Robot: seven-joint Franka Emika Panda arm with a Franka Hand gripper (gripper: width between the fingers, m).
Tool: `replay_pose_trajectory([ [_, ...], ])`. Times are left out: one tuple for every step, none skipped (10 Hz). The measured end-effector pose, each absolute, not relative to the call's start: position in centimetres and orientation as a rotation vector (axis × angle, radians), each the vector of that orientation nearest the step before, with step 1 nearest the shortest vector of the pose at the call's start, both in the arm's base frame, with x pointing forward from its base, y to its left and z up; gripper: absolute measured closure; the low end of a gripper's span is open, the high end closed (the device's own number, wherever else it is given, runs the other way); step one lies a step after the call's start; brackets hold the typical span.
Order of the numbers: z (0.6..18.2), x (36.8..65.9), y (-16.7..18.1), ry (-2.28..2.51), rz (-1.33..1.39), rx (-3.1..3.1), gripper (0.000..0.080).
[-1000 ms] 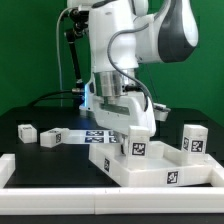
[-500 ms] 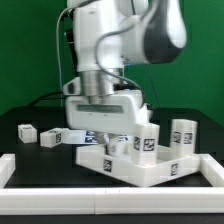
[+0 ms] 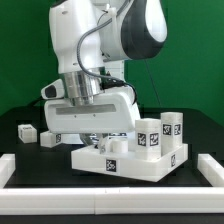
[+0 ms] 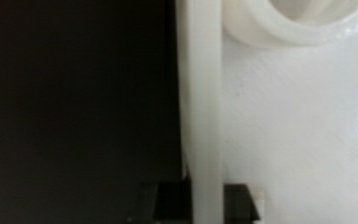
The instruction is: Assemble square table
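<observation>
The white square tabletop (image 3: 128,162) lies on the black table with its raised rim up. Two white tagged legs (image 3: 148,137) (image 3: 172,130) stand upright in it on the exterior view's right side. My gripper (image 3: 101,144) reaches down over the tabletop's back left edge and is shut on its rim. In the wrist view that rim (image 4: 199,100) runs as a white strip between my two dark fingertips (image 4: 171,200), with the gripper (image 4: 204,200) closed across it. The tabletop's inner face (image 4: 300,130) and a rounded white socket (image 4: 309,25) lie beside the rim.
Two loose tagged legs (image 3: 24,131) (image 3: 50,138) lie at the exterior view's left. A white border rail (image 3: 100,192) runs along the front, with side pieces at the left (image 3: 8,166) and right (image 3: 212,166). A green wall stands behind.
My arm has swung toward the exterior view's left, dragging the tabletop the same way and turning it with its two standing legs. The grip has stayed shut on the rim.
</observation>
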State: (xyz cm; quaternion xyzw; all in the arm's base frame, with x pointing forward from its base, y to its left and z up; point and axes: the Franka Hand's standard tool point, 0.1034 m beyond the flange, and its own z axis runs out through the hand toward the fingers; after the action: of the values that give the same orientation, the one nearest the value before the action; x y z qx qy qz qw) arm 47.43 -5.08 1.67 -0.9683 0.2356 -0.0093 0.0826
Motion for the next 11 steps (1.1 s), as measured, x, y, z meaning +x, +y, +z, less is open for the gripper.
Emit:
replay_pose_trajectory([
  [1.9, 48.1, -4.8, 0.365, -0.040, -2.983, 0.0744],
  [2.2, 48.8, -4.7, 0.073, -0.057, -3.028, 0.0744],
  [2.2, 48.9, -4.7, -0.065, -0.045, -3.023, 0.0744],
  [2.2, 48.8, -4.9, -0.095, -0.048, -3.025, 0.0744],
  [2.1, 48.8, -5.0, -0.240, -0.049, -3.024, 0.0744],
  [2.0, 48.8, -5.1, -0.424, -0.048, -3.014, 0.0744],
  [1.8, 50.1, -4.5, -0.686, -0.054, -2.995, 0.0744],
  [1.9, 52.0, -3.1, -0.998, -0.081, -2.944, 0.0744],
  [2.0, 52.5, -1.7, -1.144, -0.081, -2.908, 0.0744],
  [1.8, 52.3, -1.9, -1.248, -0.072, -2.867, 0.0745],
  [1.7, 52.2, -2.3, -1.270, -0.069, -2.859, 0.0745],
])
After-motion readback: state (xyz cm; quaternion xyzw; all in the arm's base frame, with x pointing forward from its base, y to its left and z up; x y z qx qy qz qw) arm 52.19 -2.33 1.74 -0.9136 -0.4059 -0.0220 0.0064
